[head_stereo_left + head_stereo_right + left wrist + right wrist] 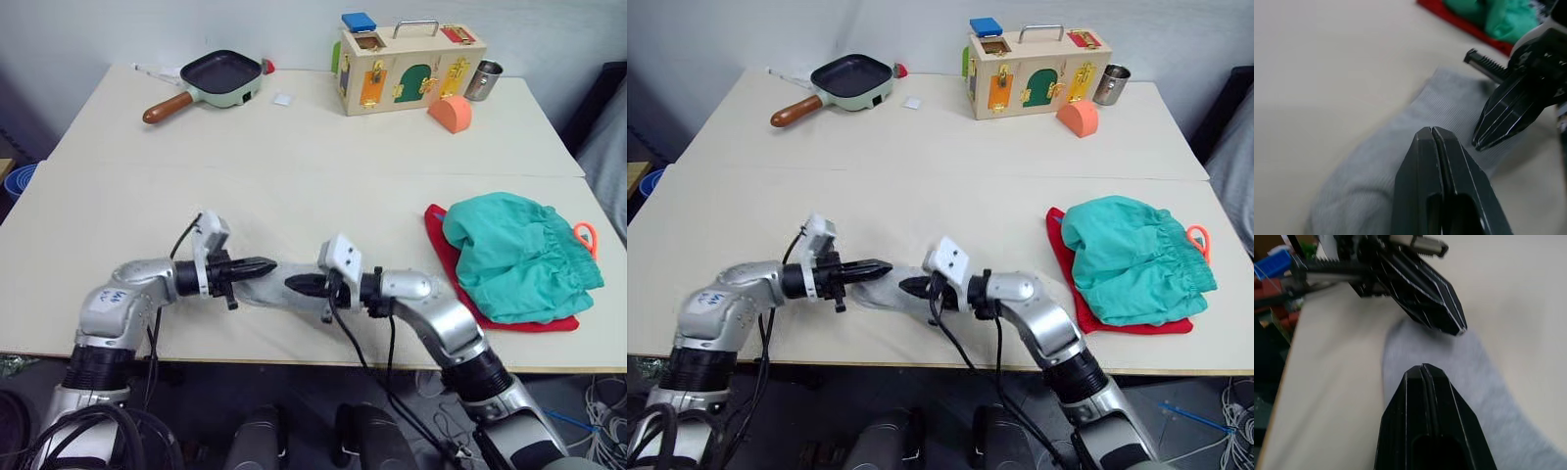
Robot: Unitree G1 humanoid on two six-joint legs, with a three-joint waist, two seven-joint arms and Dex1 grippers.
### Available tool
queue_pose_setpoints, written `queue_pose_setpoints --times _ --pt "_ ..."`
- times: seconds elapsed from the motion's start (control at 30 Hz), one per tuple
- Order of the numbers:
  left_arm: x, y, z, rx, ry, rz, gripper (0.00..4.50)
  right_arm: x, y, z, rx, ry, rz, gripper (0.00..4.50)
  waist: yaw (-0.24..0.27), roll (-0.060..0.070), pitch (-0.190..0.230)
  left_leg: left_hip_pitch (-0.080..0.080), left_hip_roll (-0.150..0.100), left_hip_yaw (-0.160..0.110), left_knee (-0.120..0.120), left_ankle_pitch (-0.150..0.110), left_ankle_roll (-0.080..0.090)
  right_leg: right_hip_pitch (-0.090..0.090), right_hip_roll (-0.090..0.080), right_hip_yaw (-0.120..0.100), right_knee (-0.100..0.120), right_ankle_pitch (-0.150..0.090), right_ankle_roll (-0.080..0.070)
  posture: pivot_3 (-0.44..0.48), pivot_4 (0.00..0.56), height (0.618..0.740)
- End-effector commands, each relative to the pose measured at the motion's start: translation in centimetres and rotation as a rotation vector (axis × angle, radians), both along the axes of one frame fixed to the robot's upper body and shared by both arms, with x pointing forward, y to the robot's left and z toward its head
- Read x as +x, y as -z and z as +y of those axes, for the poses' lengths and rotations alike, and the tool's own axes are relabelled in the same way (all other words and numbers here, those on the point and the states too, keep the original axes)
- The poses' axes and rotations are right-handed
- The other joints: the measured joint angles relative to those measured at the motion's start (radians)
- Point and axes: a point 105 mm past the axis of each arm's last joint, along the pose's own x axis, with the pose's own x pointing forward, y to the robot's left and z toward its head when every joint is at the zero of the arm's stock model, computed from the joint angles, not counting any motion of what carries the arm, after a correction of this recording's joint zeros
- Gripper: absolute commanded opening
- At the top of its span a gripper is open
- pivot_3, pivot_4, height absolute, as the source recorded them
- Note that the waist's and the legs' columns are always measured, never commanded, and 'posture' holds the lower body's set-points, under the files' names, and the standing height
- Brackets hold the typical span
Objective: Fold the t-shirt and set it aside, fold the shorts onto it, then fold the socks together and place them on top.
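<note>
The light grey socks lie flat near the table's front edge, between my two grippers. My left gripper is shut, and its tip hovers just over the socks' left part. My right gripper is shut too; it points left at the other gripper, low over the same grey fabric. The two tips are a finger's width apart, and I see no fabric pinched in either. At the right, the teal-green shorts are folded on the folded red t-shirt, with an orange drawstring loop sticking out.
At the back of the table are a green frying pan with a wooden handle, a wooden latch box, a metal cup, an orange block and a small white square. A seam crosses the table.
</note>
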Motion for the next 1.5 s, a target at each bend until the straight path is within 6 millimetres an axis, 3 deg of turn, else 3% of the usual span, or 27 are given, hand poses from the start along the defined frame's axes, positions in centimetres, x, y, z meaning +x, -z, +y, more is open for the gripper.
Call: queue_pose_setpoints --times 0.03,0.23,0.3,0.4,0.53,0.63,0.7,0.97,1.17,1.27,1.37,1.5 --pt "0.8 1.1 0.9 0.060 -0.092 -0.063 0.02 0.7 0.4 -1.7 -0.012 0.057 -0.044 0.00 0.000 0.000 0.000 0.000 0.000 0.000 0.000 0.000 0.000 0.000 0.000 0.000 0.000 0.000 0.000 0.000 0.150 0.740" --pt "-0.1 2.3 3.0 0.111 -0.140 -0.083 0.02 1.2 0.6 -5.9 -0.026 0.148 -0.009 0.00 0.000 0.000 0.000 0.003 0.000 -0.001 0.000 0.000 0.000 0.003 -0.001 0.000 -0.004 0.000 0.000 0.000 0.150 0.740" --pt "-0.3 1.4 3.3 0.053 -0.159 -0.100 0.02 0.9 0.6 -6.6 -0.027 0.139 -0.009 0.00 -0.002 0.001 -0.001 0.004 0.001 -0.001 0.000 0.000 0.000 0.003 -0.001 0.000 -0.004 0.000 0.000 0.000 0.150 0.740" --pt "-1.3 -0.9 3.7 -0.076 -0.156 -0.115 0.02 0.5 -1.2 -6.0 0.051 0.100 -0.027 0.00 -0.008 0.001 -0.001 0.004 0.002 -0.001 -0.001 0.000 0.000 0.002 0.000 0.000 -0.004 0.000 0.000 0.000 0.150 0.740" --pt "-2.1 -3.3 5.9 -0.148 -0.198 -0.076 0.02 0.4 -4.0 -3.8 0.110 0.012 -0.104 0.00 -0.018 0.001 -0.001 0.003 0.003 -0.001 -0.001 0.000 -0.001 0.001 0.000 -0.001 -0.003 0.000 0.000 0.000 0.150 0.740" --pt "-1.7 -3.2 8.5 -0.108 -0.313 -0.011 0.60 0.4 -4.4 -1.8 0.100 -0.044 -0.121 0.00 -0.022 0.002 -0.001 0.003 0.002 -0.002 -0.001 0.001 -0.001 0.001 0.000 -0.001 -0.004 0.000 0.000 0.000 0.150 0.740" --pt "-1.9 -2.5 8.9 -0.098 -0.332 0.077 1.24 0.5 -3.3 -0.9 0.039 -0.082 -0.147 0.00 -0.023 0.002 -0.001 0.003 0.002 -0.002 -0.002 0.001 -0.001 0.001 0.000 -0.001 -0.004 0.000 0.000 0.000 0.150 0.740" --pt "-1.1 -1.8 7.6 -0.101 -0.343 0.292 3.79 1.6 -0.2 -0.7 -0.068 -0.077 -0.145 0.00 -0.018 0.002 -0.001 0.000 0.000 -0.003 0.000 0.000 0.000 0.001 -0.001 0.000 0.000 0.000 0.000 0.000 0.150 0.740" --pt "-1.2 -1.3 6.5 -0.050 -0.279 0.463 3.79 1.7 0.1 -0.8 -0.076 -0.082 -0.138 0.00 -0.024 0.001 -0.001 0.002 0.000 -0.003 -0.001 0.001 -0.002 0.001 0.000 0.001 0.002 0.000 0.000 0.000 0.150 0.740" --pt "-0.2 -2.0 5.8 -0.066 -0.294 0.501 3.79 1.8 0.2 -0.7 -0.085 -0.091 -0.137 0.00 -0.023 0.001 -0.001 0.002 0.000 -0.002 -0.001 0.002 -0.002 0.001 0.000 0.001 0.002 0.000 0.000 0.000 0.150 0.740" --pt "0.3 -1.4 5.2 -0.030 -0.296 0.539 3.79 1.9 0.1 -0.6 -0.089 -0.095 -0.143 0.00 -0.023 0.001 -0.001 0.002 0.000 -0.002 0.000 0.002 -0.002 0.001 0.001 0.001 0.002 0.000 0.000 0.000 0.150 0.740" --pt "-0.3 -0.7 4.1 -0.010 -0.240 0.593 3.79 2.2 -0.8 -0.3 -0.061 -0.088 -0.154 0.00 -0.023 0.001 -0.001 0.002 0.000 -0.002 -0.001 0.002 -0.002 0.001 0.001 0.002 0.002 0.000 0.000 0.000 0.150 0.740"
